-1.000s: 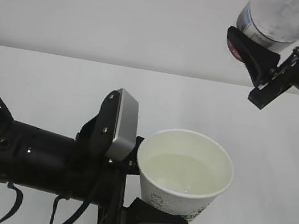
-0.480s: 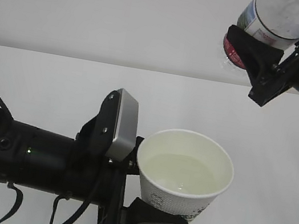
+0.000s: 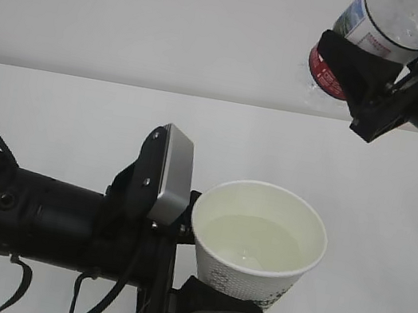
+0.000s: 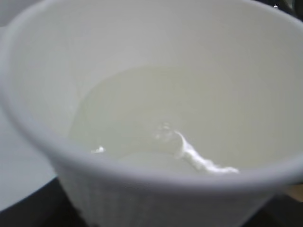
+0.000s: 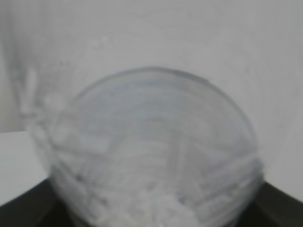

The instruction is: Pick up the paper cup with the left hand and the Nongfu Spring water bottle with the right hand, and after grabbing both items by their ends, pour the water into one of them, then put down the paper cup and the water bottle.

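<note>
Exterior view: left hand [image 3: 210, 286] fingers clamp the paper cup [image 3: 256, 246]; right hand [image 3: 385, 74] fingers clamp the Nongfu Spring water bottle [image 3: 381, 29], well apart.

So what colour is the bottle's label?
The bottle has a red and white label, seen best in the exterior view.

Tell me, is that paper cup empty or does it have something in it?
Partly filled. The paper cup stands upright in the left arm's jaws with a pale pool of water covering its bottom, well below the rim.
</note>
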